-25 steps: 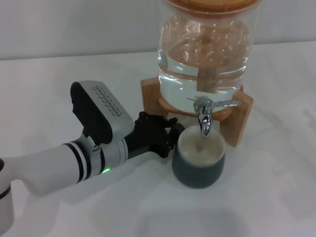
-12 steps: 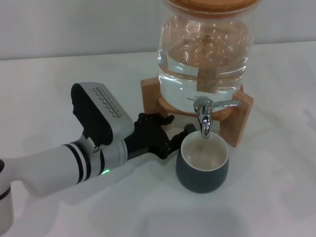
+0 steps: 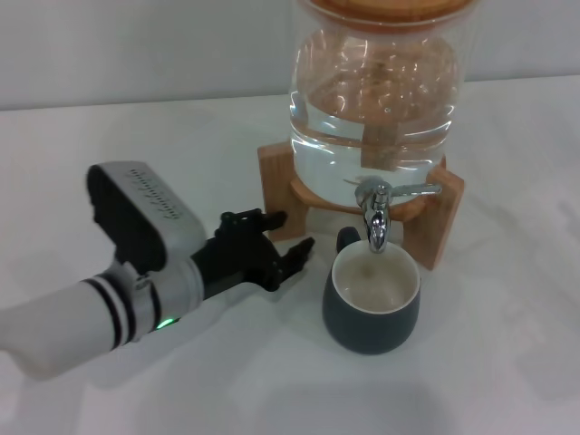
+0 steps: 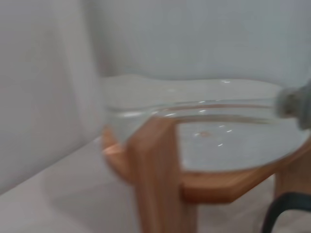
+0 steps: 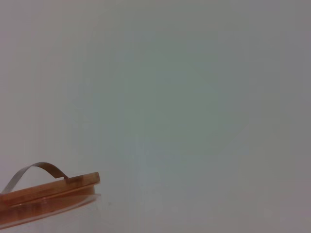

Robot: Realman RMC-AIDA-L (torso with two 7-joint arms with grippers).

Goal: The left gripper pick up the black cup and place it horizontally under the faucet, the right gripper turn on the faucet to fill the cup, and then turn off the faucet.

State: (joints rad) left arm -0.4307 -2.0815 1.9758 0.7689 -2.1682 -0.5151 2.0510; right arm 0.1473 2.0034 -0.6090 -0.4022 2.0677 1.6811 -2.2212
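Biggest thing in the scene is the clear glass water dispenser with a wooden lid [image 3: 381,82], sitting on a chunky light-wood cradle stand [image 3: 277,186] on the white tabletop [image 3: 507,362]. From the head camera it fills the 12 o'clock part of the view.

Next down in size: the left gripper [image 3: 288,245], black claw on a silver-grey boxy wrist with a white sleeve and black bands, coming in from about 8 o'clock. Its fingers are spread apart and holding nothing, with the tips just short of the cup and a clear gap between.

The squat dark charcoal mug with a cream inside, i.e. the black cup [image 3: 372,317], stands upright on the table at roughly 3 o'clock from that claw, handle at its 11 o'clock side. The little shiny chrome faucet [image 3: 376,213] hangs right over the cup's mouth at its 12 o'clock edge, with the thin lever pointing out toward 3 o'clock.

So placement looks done to me. The lever's long axis points to the robot's right, which suits the right gripper, but that one isn't visible in the head view.
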